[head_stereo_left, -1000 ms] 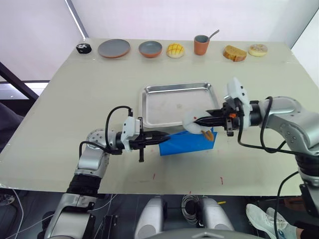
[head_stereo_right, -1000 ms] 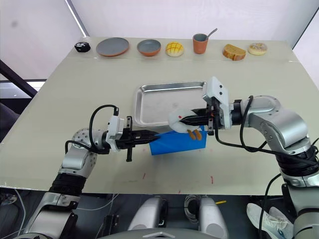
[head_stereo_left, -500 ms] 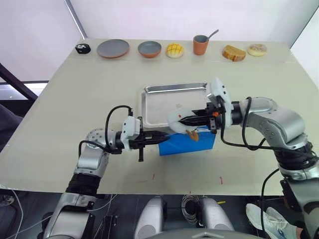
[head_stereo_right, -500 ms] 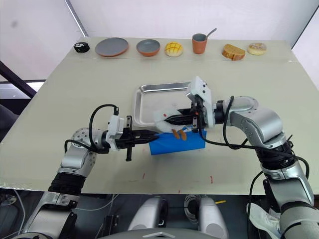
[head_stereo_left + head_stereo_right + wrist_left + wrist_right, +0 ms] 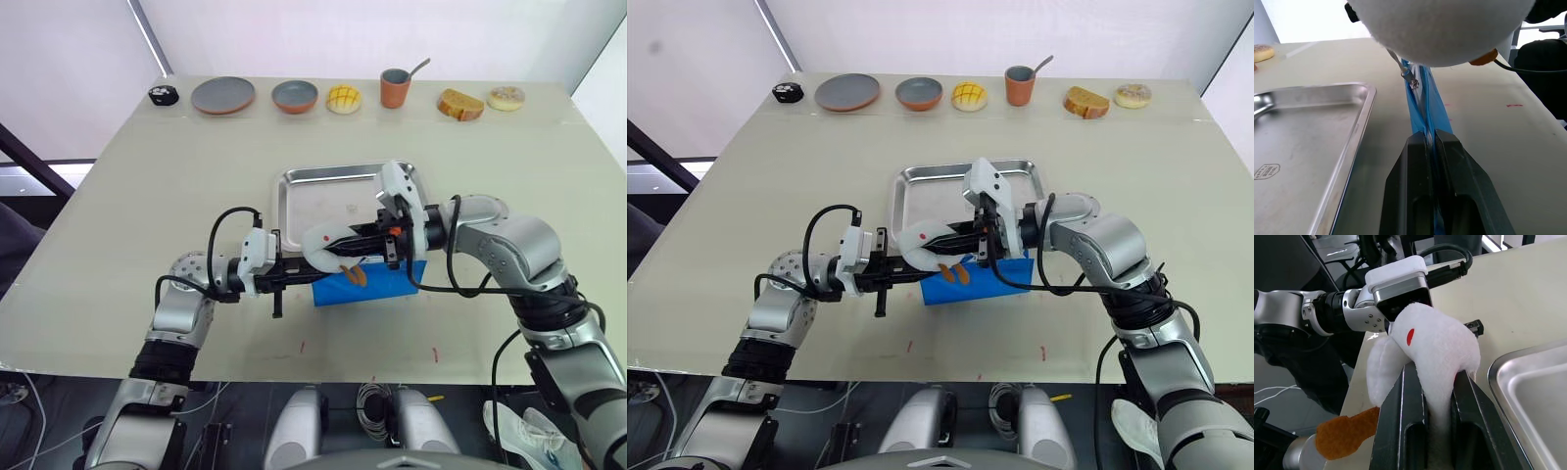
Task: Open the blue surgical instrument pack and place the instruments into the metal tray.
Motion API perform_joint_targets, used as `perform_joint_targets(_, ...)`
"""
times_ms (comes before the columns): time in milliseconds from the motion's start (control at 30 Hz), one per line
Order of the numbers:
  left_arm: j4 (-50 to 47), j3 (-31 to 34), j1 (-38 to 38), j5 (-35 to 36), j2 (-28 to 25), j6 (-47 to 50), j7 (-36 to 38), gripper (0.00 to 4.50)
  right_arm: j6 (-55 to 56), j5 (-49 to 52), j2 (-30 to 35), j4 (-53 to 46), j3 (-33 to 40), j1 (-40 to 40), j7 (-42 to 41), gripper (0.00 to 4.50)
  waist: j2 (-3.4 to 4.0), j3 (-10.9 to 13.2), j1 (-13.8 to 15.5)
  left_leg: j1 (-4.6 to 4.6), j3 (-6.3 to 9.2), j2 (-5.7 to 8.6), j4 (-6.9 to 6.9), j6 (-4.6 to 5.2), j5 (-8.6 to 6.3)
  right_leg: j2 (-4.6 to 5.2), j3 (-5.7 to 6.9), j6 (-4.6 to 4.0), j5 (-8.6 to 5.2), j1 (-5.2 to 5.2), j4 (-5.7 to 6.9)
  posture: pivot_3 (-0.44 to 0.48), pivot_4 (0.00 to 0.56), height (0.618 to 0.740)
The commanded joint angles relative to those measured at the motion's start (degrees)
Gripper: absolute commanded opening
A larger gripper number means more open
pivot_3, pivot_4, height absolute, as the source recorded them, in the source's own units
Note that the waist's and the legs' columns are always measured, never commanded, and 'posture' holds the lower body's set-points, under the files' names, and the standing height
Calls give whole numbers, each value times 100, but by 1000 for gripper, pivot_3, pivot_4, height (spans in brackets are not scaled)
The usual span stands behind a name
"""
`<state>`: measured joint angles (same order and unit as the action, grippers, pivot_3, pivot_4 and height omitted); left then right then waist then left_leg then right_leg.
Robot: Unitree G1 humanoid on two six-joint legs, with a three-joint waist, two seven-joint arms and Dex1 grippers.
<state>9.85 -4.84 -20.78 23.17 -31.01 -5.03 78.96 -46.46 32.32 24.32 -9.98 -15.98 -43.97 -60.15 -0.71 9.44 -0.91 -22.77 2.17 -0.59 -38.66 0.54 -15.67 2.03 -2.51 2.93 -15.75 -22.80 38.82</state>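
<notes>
Blue surgical instrument pack (image 5: 370,279) is held upright on edge, at the metal tray's (image 5: 318,201) near edge. Its left edge is clamped by the left tool (image 5: 312,274). A white plush toy (image 5: 328,242) is gripped by the right tool (image 5: 345,244), held above the pack's left end.

The white plush toy (image 5: 328,242) covers the left end of the blue surgical instrument pack (image 5: 377,282) and the near left corner of the metal tray (image 5: 294,181). The pack's contents are hidden; its white print is too small to read. The left end effector (image 5: 312,277) tip sits under the toy. In the left wrist view the toy is cut by the upper edge.
</notes>
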Motion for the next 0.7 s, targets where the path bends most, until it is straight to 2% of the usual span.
perform_joint_targets(33, 18, -232, 74, -238, -23, 79, 17, 0, 17, 170, 180, -414, 214, -35, -121, 35, 1, 0, 2, 0, 0, 0, 0, 0, 0, 0, 0, 0, 0, 0, 0, 0, 150, 740)
perform_joint_targets(200, 59, -247, 53, -283, 26, 69, -106, 0, -363, 500, 847, -1232, 334, 499, -279, 35, 0, 0, 13, -3, 3, 0, 0, 0, 0, 4, 2, 0, 0, 1, -4, 0, 150, 740)
perform_joint_targets(367, 38, -276, 19, -317, 68, 111, -176, 0, -107, -108, 1323, -1532, -206, 853, -191, 35, 0, 0, 17, -2, 3, 1, 0, 0, 0, 3, 2, 0, 0, 1, -2, 0, 150, 740)
perform_joint_targets(700, 31, -272, -45, -329, 71, 157, -138, 0, 25, -678, 1414, -1458, -887, 993, -126, 35, 0, 0, 29, -3, 5, 3, 0, 0, 0, 4, 5, 1, 0, 2, -5, 0, 150, 740)
